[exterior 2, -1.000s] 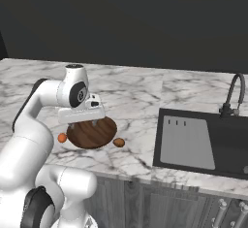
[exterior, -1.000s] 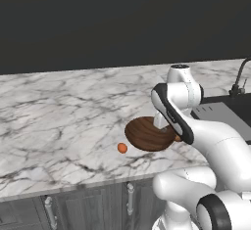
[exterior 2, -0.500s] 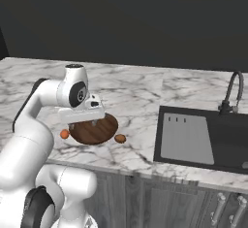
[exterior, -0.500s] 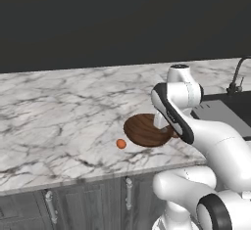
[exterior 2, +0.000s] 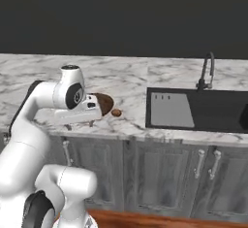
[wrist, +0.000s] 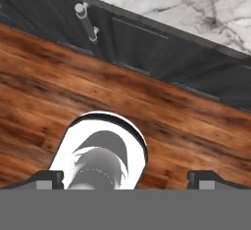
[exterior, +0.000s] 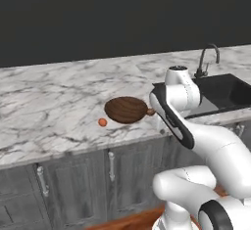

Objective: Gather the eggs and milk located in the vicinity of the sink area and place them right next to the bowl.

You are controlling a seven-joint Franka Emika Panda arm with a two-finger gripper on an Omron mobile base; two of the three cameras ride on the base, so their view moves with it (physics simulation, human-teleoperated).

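Note:
The dark-brown wooden bowl (exterior: 126, 109) sits near the counter's front edge. An orange egg (exterior: 102, 122) lies just left of it, and a brown egg (exterior: 150, 111) lies just right of it, also seen as the brown egg (exterior 2: 116, 112). My gripper (exterior 2: 79, 124) hangs past the counter's front edge, in front of the bowl (exterior 2: 105, 102), pointing down. In the hand view the gripper (wrist: 126, 179) is open, its fingertips (wrist: 49, 177) far apart with nothing between them. The black sink (exterior: 220, 91) with its faucet (exterior: 206, 60) lies to the right. The milk is out of view.
Grey cabinet doors with bar handles (exterior: 112, 165) run under the marble counter (exterior: 49, 106). The hand view looks down on a wooden floor (wrist: 162, 121) and cabinet fronts (wrist: 147, 48). The sink has a grey panel on its left.
The whole picture has shifted: the base has driven back and to the right, so more of the cabinets and sink show. Bowl and eggs lie as before.

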